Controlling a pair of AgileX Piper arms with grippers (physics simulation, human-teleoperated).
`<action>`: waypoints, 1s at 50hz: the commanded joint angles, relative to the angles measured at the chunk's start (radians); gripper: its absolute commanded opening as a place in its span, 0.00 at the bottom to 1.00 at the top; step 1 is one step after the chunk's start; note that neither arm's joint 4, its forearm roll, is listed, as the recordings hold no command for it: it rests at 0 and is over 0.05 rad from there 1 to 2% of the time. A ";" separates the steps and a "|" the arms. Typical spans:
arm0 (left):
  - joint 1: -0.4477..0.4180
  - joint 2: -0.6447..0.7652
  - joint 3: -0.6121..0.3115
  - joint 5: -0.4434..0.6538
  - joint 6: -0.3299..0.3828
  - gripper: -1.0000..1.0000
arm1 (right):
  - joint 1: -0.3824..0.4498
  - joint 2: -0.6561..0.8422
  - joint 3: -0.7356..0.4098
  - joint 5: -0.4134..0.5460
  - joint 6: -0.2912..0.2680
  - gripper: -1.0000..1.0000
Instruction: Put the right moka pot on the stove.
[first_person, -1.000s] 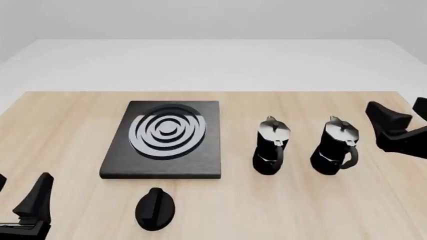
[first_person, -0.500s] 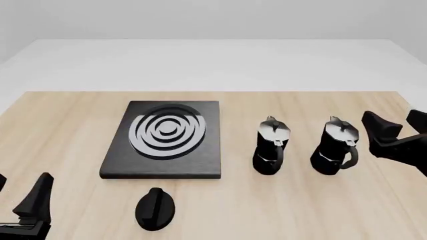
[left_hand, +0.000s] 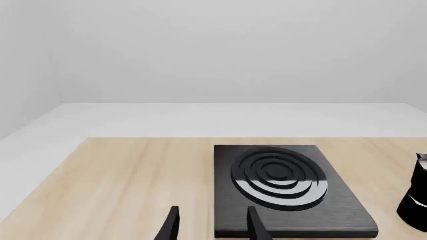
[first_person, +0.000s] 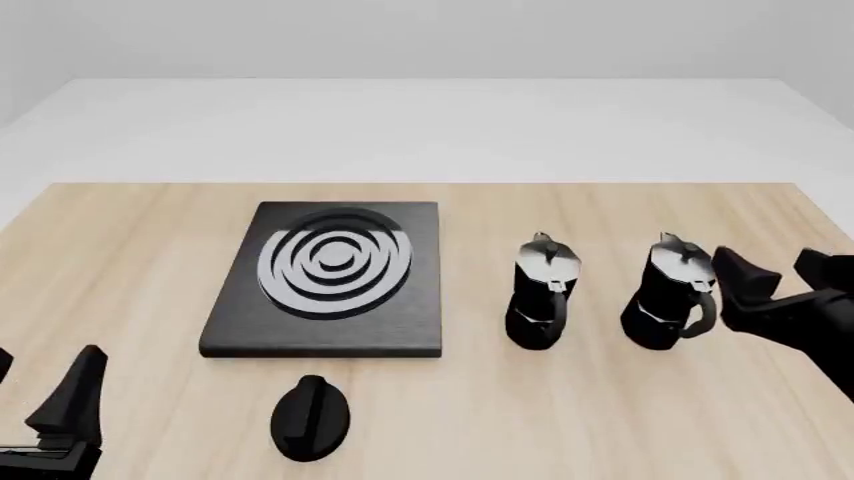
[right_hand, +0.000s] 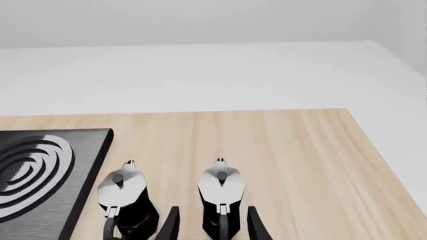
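The right moka pot stands upright on the wooden table, right of centre, handle turned toward the near edge, lid down with its small knob on top. It is on bare wood, well apart from the stove, which lies flat to the left with its silver rings facing up. Between the two stands the other moka pot, upright as well, a bright silvery face on its upper half, near its twin but not touching. Now the right gripper: it sits just beside the right moka pot on its outer side, fingers spread wide, nothing between them in the front view. From the right wrist view the pot lines up squarely ahead, its handle showing between the two dark fingertips, and the jaws stand open with no grip on it yet. Over to the left, the left gripper hangs low at the near left corner of the table, open and empty, its fingers framing the near edge of the stove in its own wrist view. A black round knob lies on the table just in front of the stove, close to the near edge.
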 joint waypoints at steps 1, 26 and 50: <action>0.000 0.000 0.000 0.000 0.000 1.00 | -0.015 0.041 0.043 -0.070 0.013 1.00; 0.000 0.000 0.000 0.000 0.000 1.00 | -0.036 0.201 0.076 -0.232 0.009 1.00; 0.000 0.000 0.000 0.000 0.000 1.00 | -0.042 0.427 0.110 -0.448 0.017 1.00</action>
